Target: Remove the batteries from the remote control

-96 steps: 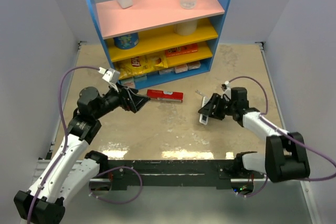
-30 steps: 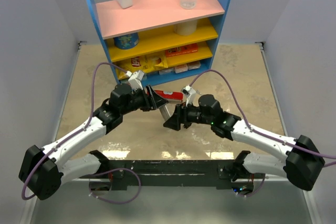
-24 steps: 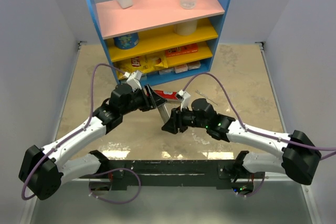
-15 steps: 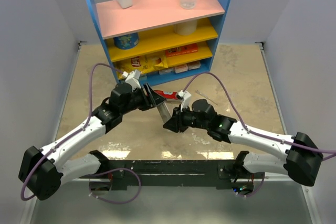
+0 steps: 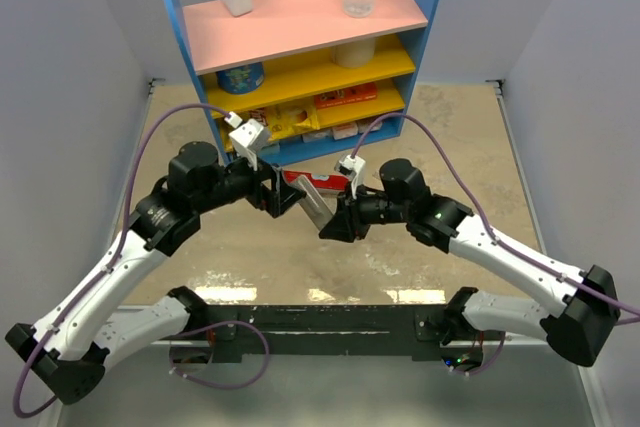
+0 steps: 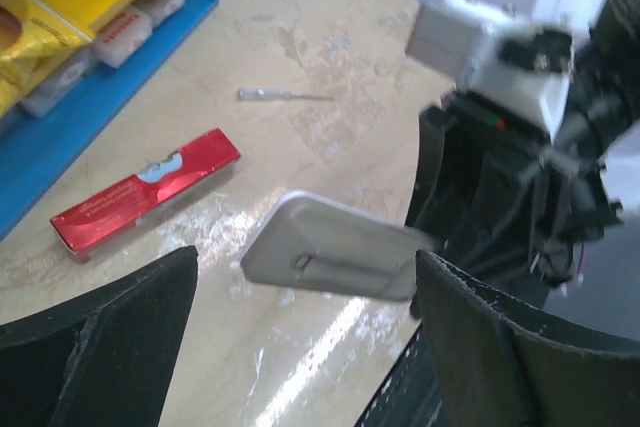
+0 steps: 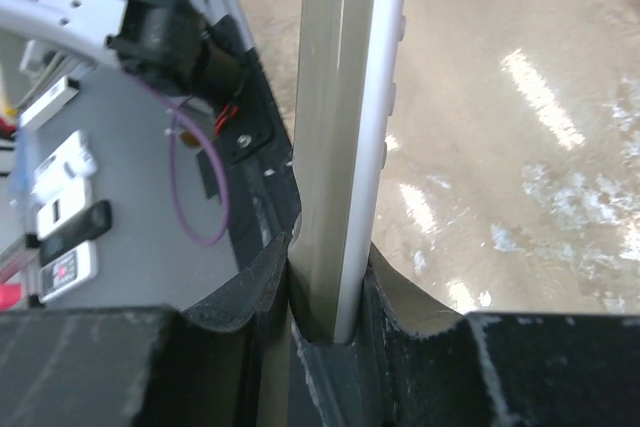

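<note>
— Top view?
— Remote control (image 5: 313, 204) raised mid-table, clamped at its near end by right gripper (image 5: 335, 226); left gripper (image 5: 288, 197) spread wide, red box (image 5: 330, 182) partly hidden.
— Left wrist?
— Grey back between wide-apart fingers (image 6: 110, 317), seemingly untouched; batteries not discernible.
— Right wrist?
— Pinched edge-on; far end cut off.

The remote control (image 5: 314, 204) hangs tilted over the middle of the table (image 5: 455, 147), its lower end apparently pinched by the right gripper (image 5: 334, 224), which reaches in from 4 o'clock. The left gripper (image 5: 287, 197) comes from 8 o'clock, just beside the remote. A red box (image 5: 327, 181) lies behind, toward 12 o'clock, before the shelf unit (image 5: 300, 22).
</note>
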### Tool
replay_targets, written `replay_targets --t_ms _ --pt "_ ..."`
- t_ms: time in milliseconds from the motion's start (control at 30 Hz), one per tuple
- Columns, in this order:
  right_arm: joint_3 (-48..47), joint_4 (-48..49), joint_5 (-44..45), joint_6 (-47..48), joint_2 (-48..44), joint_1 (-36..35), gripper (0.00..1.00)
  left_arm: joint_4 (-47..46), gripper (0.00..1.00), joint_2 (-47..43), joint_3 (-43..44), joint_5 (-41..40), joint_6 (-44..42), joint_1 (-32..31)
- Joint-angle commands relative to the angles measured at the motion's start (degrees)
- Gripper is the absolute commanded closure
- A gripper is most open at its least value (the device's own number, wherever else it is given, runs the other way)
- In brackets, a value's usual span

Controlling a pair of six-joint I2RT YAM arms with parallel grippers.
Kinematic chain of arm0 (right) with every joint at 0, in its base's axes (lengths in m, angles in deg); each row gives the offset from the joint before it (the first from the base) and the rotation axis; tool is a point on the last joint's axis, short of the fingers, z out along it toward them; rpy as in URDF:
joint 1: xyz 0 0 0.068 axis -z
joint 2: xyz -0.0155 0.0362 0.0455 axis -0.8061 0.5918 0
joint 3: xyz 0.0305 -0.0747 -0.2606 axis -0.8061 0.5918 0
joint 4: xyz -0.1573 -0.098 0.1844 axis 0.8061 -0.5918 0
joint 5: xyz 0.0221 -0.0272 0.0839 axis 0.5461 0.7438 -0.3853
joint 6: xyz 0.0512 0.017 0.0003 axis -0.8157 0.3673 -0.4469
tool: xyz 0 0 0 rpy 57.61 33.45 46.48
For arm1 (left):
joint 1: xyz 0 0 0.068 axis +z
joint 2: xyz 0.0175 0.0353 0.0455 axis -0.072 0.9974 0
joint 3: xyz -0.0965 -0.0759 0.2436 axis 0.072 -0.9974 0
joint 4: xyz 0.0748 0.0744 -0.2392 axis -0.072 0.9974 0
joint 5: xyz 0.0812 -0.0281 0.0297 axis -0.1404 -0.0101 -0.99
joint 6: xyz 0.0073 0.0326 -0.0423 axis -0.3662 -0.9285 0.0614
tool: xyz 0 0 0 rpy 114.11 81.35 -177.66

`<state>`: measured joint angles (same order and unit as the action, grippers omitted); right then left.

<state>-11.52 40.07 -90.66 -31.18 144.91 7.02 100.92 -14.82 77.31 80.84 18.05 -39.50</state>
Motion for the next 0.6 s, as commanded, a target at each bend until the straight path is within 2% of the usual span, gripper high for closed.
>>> replay_targets --t_ms 0,133,267,367,400,500,567 --pt "0.1 -2.0 -14.1 3.4 -3.3 1.8 1.0 8.3 0.06 -0.6 3.3 8.9 -10.9 0.0" --pt "-0.3 -2.8 -21.3 4.9 -5.2 1.7 1.0 11.1 0.07 0.0 5.6 10.9 -12.5 0.0" --pt "0.6 -3.3 -23.5 5.6 -7.1 1.8 1.0 11.3 0.09 1.7 6.5 16.3 -12.6 -0.1" --pt "1.1 -1.6 -25.7 4.5 -7.7 1.7 1.0 10.8 0.18 3.7 5.9 26.0 -12.3 0.0" --pt "1.0 -1.5 -25.7 4.6 -7.9 1.7 1.0 10.5 0.26 4.2 5.8 30.7 -11.8 0.0" --pt "0.8 -1.2 -26.4 4.6 -8.4 1.7 1.0 7.5 0.38 4.7 3.7 36.7 -8.9 -0.1" --pt "0.8 -0.7 -26.7 4.5 -8.4 1.7 1.0 5.1 0.41 4.3 2.3 38.5 -7.9 0.0"
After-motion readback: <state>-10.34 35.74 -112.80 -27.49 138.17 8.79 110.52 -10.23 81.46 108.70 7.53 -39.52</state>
